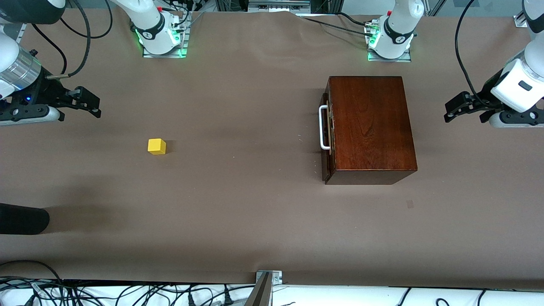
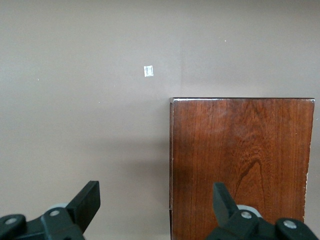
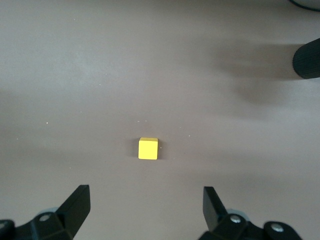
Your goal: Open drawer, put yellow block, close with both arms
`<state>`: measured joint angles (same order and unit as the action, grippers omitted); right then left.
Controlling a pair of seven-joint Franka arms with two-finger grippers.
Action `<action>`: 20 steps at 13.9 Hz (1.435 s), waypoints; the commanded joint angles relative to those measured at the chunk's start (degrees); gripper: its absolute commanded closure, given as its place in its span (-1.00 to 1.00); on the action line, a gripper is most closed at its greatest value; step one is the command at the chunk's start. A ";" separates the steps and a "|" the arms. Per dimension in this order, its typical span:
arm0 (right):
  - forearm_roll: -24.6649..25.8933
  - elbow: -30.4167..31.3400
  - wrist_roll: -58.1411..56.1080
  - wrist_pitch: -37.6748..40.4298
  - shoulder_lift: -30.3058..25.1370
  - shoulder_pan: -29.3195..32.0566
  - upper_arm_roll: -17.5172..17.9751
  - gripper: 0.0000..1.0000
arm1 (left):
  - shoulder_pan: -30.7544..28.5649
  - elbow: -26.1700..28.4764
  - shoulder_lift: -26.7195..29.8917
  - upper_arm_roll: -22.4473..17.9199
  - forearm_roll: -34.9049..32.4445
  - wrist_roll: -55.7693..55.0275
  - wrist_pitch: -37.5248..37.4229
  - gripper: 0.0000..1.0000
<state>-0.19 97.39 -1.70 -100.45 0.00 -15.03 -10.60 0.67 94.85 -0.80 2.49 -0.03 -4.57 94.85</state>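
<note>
Both hands hung released, fingers spread: right hand over bare bench at its arm's end, left hand beside the wooden box. Its drawer looked shut, though its front showed only edge-on. Yellow block sat well apart, toward the right arm's end.

This is a robotics lab. Two white robot arms are bolted on metal plates to a brown-covered bench. Loose black cables trail along its edge.
</note>
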 commanded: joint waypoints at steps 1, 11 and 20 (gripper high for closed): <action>-0.69 -1.85 -0.76 0.43 0.61 -0.08 -0.30 -1.00 | -0.05 -1.60 -0.61 0.33 -0.06 -0.09 -1.07 -1.00; -0.69 -1.76 -0.85 1.31 0.53 -0.08 -0.30 -1.00 | 0.12 -3.34 -1.04 1.73 0.29 -0.44 -5.46 -1.00; -0.69 -1.68 -0.85 1.49 0.44 -0.17 -0.21 -1.00 | 0.30 -3.45 -5.43 12.33 0.82 0.98 -15.49 -1.00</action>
<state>-0.19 96.79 -1.70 -100.06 0.25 -15.05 -10.60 0.82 92.87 -4.28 9.67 0.27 -3.51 81.28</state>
